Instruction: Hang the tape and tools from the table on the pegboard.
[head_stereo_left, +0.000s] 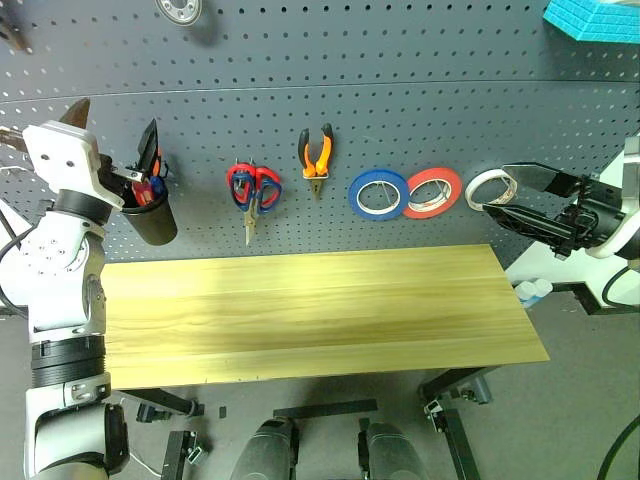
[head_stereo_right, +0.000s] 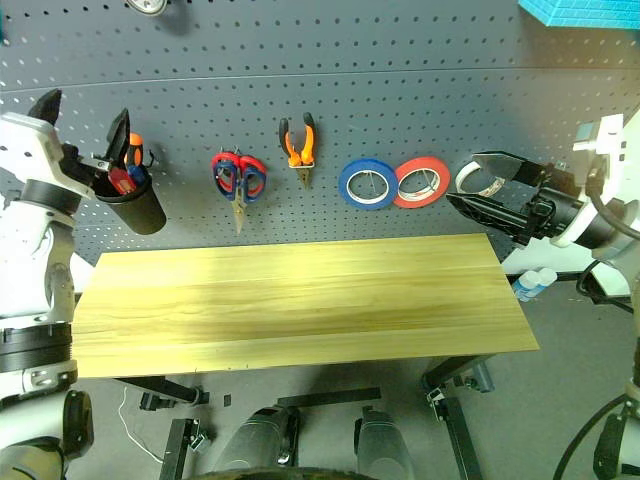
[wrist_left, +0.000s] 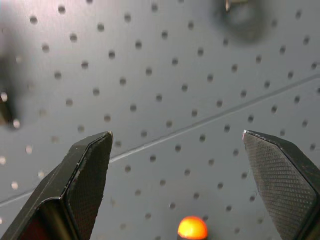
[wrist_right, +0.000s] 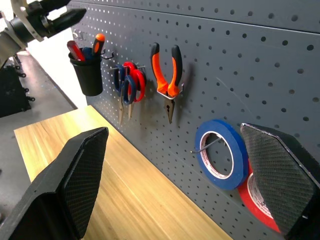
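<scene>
- Several items hang on the dark grey pegboard (head_stereo_left: 400, 110), a wall panel dotted with rows of small holes that stands along the far edge of the bench (head_stereo_left: 310, 315).
- Orange-and-black pliers (head_stereo_left: 316, 155) hang near the middle of the pegboard, handles up, nose down.
- To the left of the pliers hang two pairs of scissors on one spot: the dark blue-handled scissors (wrist_right: 122, 82) overlapping the red-handled scissors (head_stereo_left: 266, 183), blades pointing down.
- Further left of the pliers, a black cup (head_stereo_left: 150, 215) is fixed to the pegboard; an orange-and-black screwdriver handle (wrist_right: 98, 42) sticks out of it beside a red handle.
- To the right of the pliers hang the blue roll (head_stereo_left: 378, 194) and, overlapping its edge, the red roll (head_stereo_left: 433, 193).
- Right of the red roll hangs the whitish tape (head_stereo_left: 490, 186), a thin, translucent ring with a pale core, on the pegboard.
- The bench is a wide top of light yellowish wood planks.
- The left claw (head_stereo_left: 115, 150) is just above the black cup, its black fingers spread wide apart with nothing between them.
- The right claw (head_stereo_left: 510, 190) sits level at the whitish tape, its fingers spread wide above and below the ring; whether they touch it cannot be told.
</scene>
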